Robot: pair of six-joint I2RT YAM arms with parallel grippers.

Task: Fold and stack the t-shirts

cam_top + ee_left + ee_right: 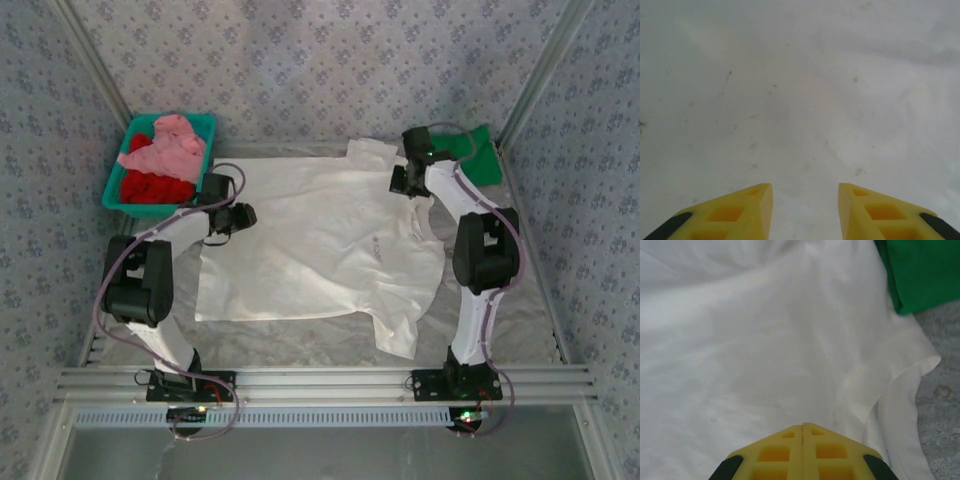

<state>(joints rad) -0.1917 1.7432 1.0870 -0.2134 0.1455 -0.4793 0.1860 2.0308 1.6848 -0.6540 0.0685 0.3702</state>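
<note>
up left, the teal bin (pixel 206 124) holds a pink shirt (pixel 165 150) atop red shirts (pixel 150 188); left gripper (pixel 805 187) gapes, right gripper (pixel 803 427) pressed closed.

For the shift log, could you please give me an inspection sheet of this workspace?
Surface: grey table, bare at the edges.
Job's things: white shirt spread flat; green shirt at far right corner; pink shirt and red shirt in bin.
Clutter: nothing seen.
Grippers: left gripper open over white cloth; right gripper shut over the white shirt's shoulder.
Cables: cables looped along both arms.
Surroundings: patterned walls, metal frame.
</note>
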